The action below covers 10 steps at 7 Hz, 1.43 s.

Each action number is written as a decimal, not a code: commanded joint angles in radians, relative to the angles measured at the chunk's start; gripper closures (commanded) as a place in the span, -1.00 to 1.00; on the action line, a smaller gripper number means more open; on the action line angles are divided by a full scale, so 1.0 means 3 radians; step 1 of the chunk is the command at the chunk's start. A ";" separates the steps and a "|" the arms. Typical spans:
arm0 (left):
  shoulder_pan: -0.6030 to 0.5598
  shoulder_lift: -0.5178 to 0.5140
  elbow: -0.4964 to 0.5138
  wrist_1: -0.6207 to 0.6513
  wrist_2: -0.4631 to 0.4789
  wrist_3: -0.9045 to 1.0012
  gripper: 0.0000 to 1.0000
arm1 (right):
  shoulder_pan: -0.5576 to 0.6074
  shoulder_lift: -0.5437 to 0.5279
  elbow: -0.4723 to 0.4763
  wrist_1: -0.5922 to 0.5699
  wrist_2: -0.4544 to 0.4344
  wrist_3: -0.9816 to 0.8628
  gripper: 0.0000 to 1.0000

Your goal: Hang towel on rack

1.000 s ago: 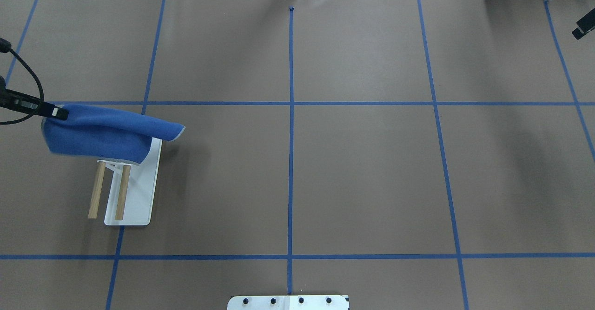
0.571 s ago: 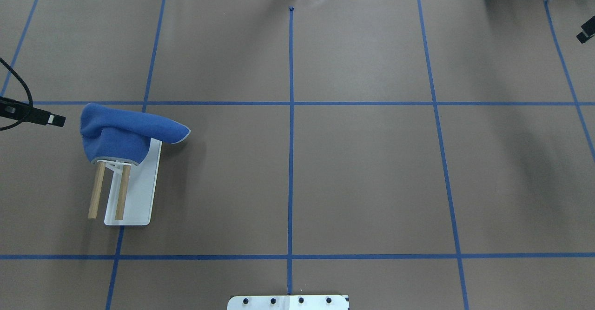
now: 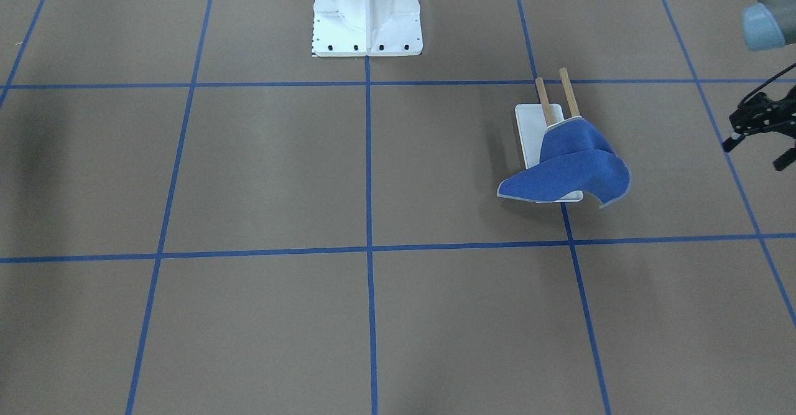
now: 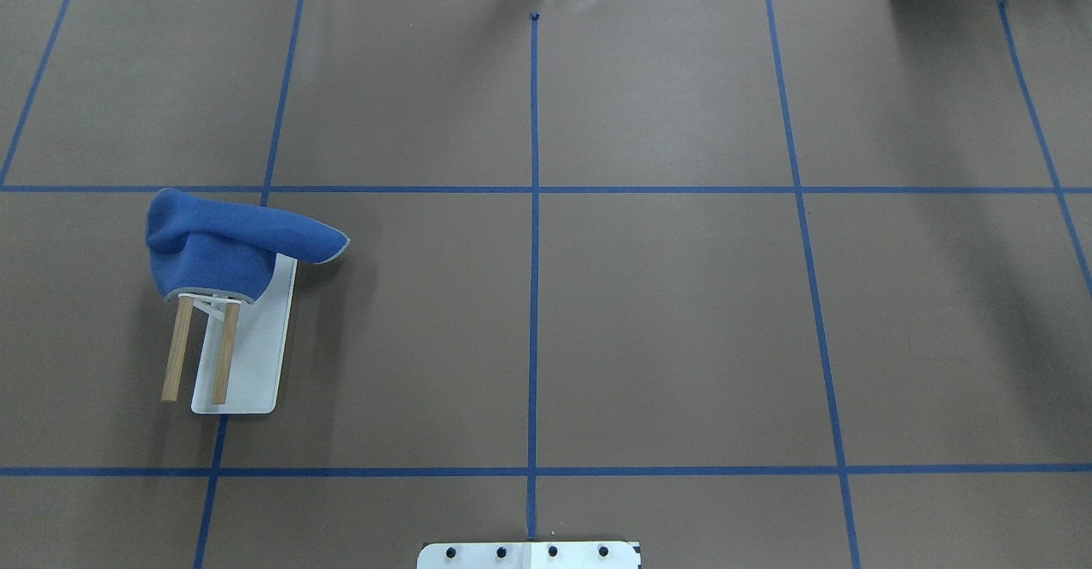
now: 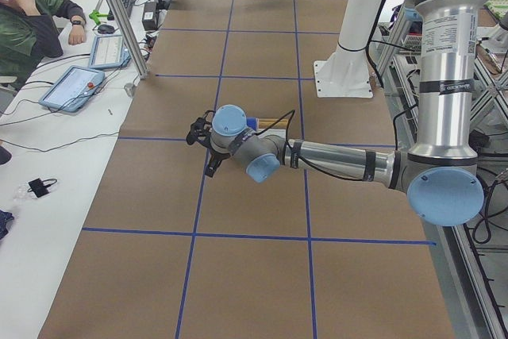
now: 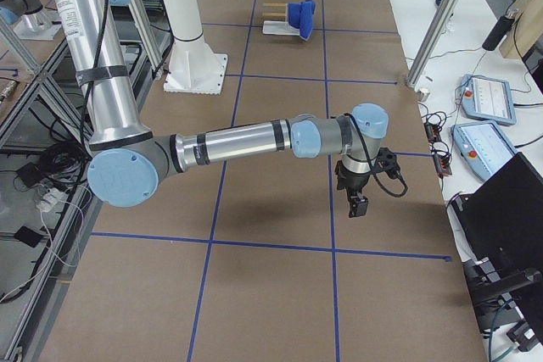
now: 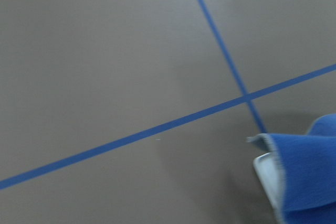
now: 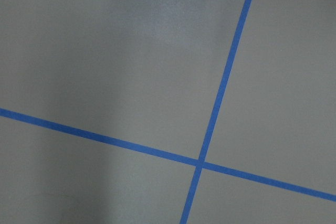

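Exterior front-facing view has the left gripper (image 3: 752,155) at its right edge, jaws spread with nothing between them, well apart from the towel (image 3: 575,166). A second ago it pinched the towel's outer corner and held the cloth stretched over the rack (image 4: 256,364); a moment later it had let go and drawn back; now it has left the overhead view altogether. The right gripper (image 6: 355,201) is also gone from the overhead's right edge and shows only in the right side view, well above the table (image 6: 280,277); I cannot tell whether it is spread or pressed together.

Once freed, the towel's held end slumped into a rounded fold and has kept that shape since. It lies draped over the far part of the two dowels (image 4: 177,351), away from the robot. I judge the hanging done and both arms retreating, though the cloth sits bunched at one end rather than spread along the rack.

The towel's long axis runs across the dowels, side to side in the overhead. One end drops over the outer dowel on the robot's left; the other juts past the base (image 4: 264,381), its grey-trimmed tip pointing toward the table's middle, and I cannot tell whether it touches the table. The rack's long axis runs toward and away from the robot, bare dowel ends pointing at the robot.
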 commanded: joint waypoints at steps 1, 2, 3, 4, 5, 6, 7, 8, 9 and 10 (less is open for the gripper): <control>-0.0468 -0.0134 -0.0034 0.1030 0.0353 0.0923 -0.98 | 0.0010 -0.0091 -0.0004 -0.0001 0.0009 0.0013 -1.00; -0.0552 -0.0140 -0.0009 0.1322 0.0384 0.0936 -0.98 | 0.0010 -0.0101 -0.0009 -0.0001 0.0009 0.0013 -1.00; -0.0553 -0.0018 0.0052 0.1583 0.0359 0.0895 -0.98 | 0.0010 -0.0106 -0.0009 -0.0001 0.0009 0.0018 -1.00; -0.0573 0.0003 0.0058 0.1642 0.0343 0.0935 -0.98 | 0.0010 -0.0121 -0.0009 -0.0001 0.0009 0.0018 -1.00; -0.0583 0.0019 0.0038 0.1632 0.0252 0.0926 -0.98 | 0.0010 -0.0121 -0.0004 -0.0001 0.0009 0.0018 -1.00; -0.0583 0.0003 0.0093 0.1637 -0.0063 0.0890 -0.98 | 0.0010 -0.0121 -0.0009 -0.0001 0.0009 0.0018 -1.00; -0.0588 0.0013 0.0099 0.1627 -0.0218 0.0895 -0.98 | 0.0010 -0.0126 0.0001 -0.0001 0.0009 0.0018 -1.00; -0.0588 0.0019 0.0099 0.1622 -0.0174 0.0895 -0.98 | 0.0010 -0.0137 0.0002 -0.0001 0.0009 0.0018 -1.00; -0.0588 0.0019 0.0089 0.1622 -0.0102 0.0895 -0.98 | 0.0010 -0.0137 0.0012 -0.0001 0.0009 0.0018 -1.00; -0.0588 0.0019 0.0094 0.1607 -0.0087 0.0910 -0.98 | 0.0010 -0.0147 0.0007 -0.0001 0.0009 0.0018 -1.00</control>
